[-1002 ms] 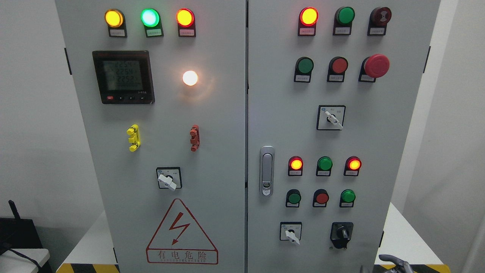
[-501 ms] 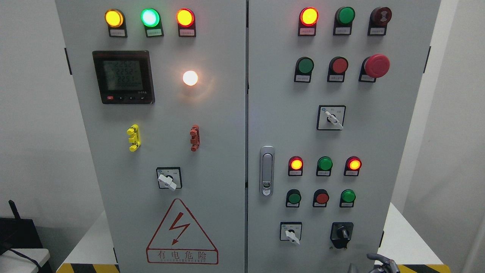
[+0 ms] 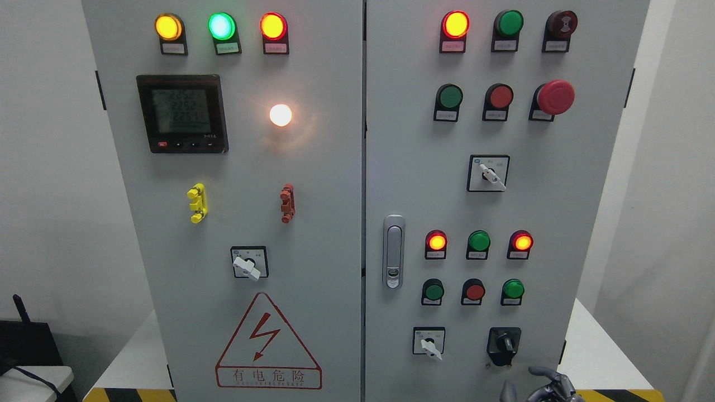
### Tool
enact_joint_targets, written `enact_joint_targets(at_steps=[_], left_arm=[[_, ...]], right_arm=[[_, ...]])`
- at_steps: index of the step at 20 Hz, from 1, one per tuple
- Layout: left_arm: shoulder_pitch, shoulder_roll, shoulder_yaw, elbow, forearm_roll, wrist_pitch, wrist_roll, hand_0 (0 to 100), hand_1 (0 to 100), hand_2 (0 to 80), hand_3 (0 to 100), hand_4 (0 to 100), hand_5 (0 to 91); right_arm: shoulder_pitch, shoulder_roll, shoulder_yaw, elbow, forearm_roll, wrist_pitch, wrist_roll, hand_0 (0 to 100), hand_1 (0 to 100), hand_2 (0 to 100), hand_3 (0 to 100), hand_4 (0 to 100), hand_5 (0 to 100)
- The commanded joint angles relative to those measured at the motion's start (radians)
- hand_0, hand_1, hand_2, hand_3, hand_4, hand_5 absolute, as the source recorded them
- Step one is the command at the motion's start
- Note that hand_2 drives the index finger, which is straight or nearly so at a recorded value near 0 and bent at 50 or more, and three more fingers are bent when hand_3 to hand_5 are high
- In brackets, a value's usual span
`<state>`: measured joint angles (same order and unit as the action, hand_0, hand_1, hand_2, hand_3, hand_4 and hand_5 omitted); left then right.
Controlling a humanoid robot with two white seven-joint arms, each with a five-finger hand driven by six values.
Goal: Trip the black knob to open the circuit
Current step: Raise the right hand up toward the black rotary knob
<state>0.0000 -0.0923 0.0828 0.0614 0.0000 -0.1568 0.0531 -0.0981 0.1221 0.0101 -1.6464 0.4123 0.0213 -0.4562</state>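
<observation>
**Right hand at the bottom edge, just below the black knob**

A grey cabinet [image 3: 313, 167] with two doors fills the view. On the left door, the top row holds three lit lamps: yellow [image 3: 167, 27], green [image 3: 221, 25] and red-orange [image 3: 273, 25]. Below them sit one digital meter [image 3: 182, 113] with a lit screen and one glowing white lamp [image 3: 280, 115]. Lower down are one yellow clip [image 3: 196, 203] and one red clip [image 3: 287, 203], then one white-handled selector switch [image 3: 249, 263] and one red triangular warning sign [image 3: 268, 341].

Between the doors, on the right door's edge, is one silver latch handle [image 3: 394, 251].

The right door carries one lit red lamp [image 3: 455, 24], one dark green lamp [image 3: 509, 23] and one dark red buzzer [image 3: 560, 23] on top. The next row has two push buttons, green and red, plus one red mushroom button [image 3: 555, 96]. Two more white-handled selectors sit there, upper [image 3: 488, 173] and lower [image 3: 429, 341]. A row of three small lamps, two lit red, stands above three small push buttons.

The black knob [image 3: 504, 342] sits at the lower right of the right door. The right hand [image 3: 544, 385] rises from the bottom edge just below and right of it, apart from it, fingers [image 3: 540, 371] loosely curled and holding nothing.
</observation>
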Motion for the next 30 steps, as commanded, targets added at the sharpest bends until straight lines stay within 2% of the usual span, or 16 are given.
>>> enact_joint_targets(at_steps=[1,15,30], left_arm=[[-0.008,0.000,0.000,0.000,-0.032,0.000,0.001,12,39,0.0,0,0,0.0],[-0.008,0.000,0.000,0.000,-0.032,0.000,0.001,12,39,0.0,0,0,0.0],[-0.008,0.000,0.000,0.000,-0.032,0.000,0.001,12,39,0.0,0,0,0.0]], right_arm=[[-0.026,0.007,0.024,0.060,0.000,0.000,-0.004,27,81,40,82,89,94],[-0.081,0.007,0.025,0.100,-0.001,0.011,-0.006,29,79,41,81,89,94],[-0.095,0.010,0.024,0.106,-0.001,0.012,-0.007,26,78,44,82,90,94]])
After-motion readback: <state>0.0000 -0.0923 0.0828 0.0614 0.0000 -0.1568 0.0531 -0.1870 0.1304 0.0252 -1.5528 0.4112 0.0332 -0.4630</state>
